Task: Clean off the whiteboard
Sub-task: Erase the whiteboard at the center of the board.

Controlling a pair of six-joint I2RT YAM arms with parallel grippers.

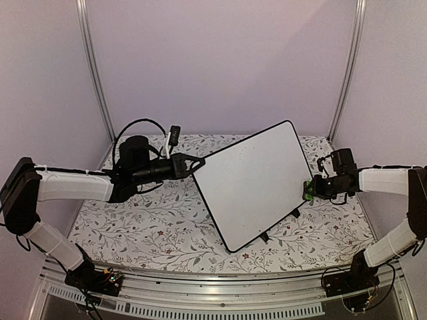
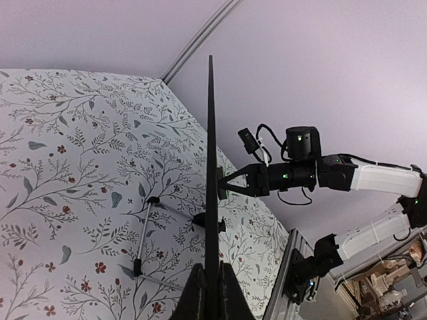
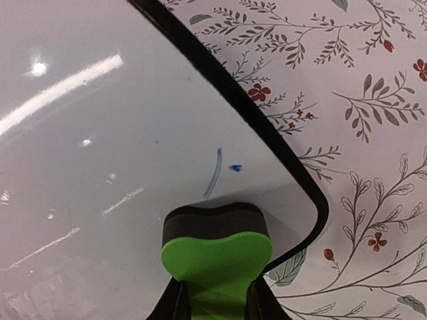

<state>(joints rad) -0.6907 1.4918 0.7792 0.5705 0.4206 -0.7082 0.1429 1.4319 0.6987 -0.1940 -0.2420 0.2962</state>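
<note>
The whiteboard stands tilted mid-table on black clip feet. My left gripper is shut on its left rim. In the left wrist view the board is an edge-on black line clamped between my fingers. My right gripper is shut on the green eraser at the board's right edge. In the right wrist view my gripper holds the eraser, its black felt on the white surface near a rounded corner. A faint blue stroke and a blue dot lie just beyond it.
A floral cloth covers the table. Metal frame posts stand at the back corners against lilac walls. An aluminium rail runs along the near edge. The board's wire stand shows beneath it.
</note>
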